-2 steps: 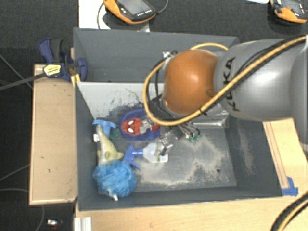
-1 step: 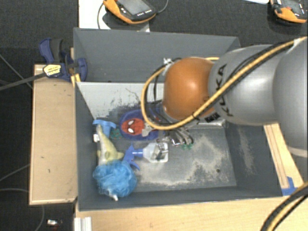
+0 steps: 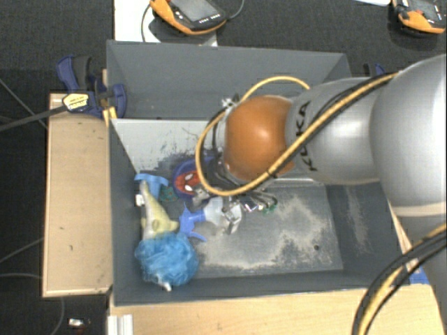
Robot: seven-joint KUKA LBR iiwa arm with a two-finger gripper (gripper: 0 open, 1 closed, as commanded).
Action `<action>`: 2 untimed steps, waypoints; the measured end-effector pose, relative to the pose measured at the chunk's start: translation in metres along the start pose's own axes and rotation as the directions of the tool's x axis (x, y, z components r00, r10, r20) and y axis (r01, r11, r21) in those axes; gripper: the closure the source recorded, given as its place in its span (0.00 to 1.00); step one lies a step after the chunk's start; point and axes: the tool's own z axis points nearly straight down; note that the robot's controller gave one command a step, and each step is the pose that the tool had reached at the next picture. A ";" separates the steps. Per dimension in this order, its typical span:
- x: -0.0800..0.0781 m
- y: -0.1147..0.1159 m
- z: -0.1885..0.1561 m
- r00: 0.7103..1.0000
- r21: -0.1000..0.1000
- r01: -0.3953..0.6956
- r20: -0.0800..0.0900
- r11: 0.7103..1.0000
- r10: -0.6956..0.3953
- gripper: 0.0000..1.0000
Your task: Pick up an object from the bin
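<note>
The gripper [image 3: 232, 217] sits low near the middle of the grey metal bin [image 3: 307, 243]; whether it is open or closed cannot be told. Just left of it lies a small blue plastic piece [image 3: 191, 221]. A pale yellow plastic figure [image 3: 158, 219] and a blue mesh bath puff [image 3: 166, 259] lie along the left wall.

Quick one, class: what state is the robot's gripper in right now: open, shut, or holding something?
Gripper: cannot be told whether open or shut. It is low in the bin, just right of a small blue plastic piece.
</note>
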 end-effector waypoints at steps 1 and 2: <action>0.013 -0.004 0.008 0.996 -0.001 -0.088 -0.003 0.996 0.088 1.00; 0.013 -0.004 0.008 0.996 -0.001 -0.089 -0.004 0.996 0.089 1.00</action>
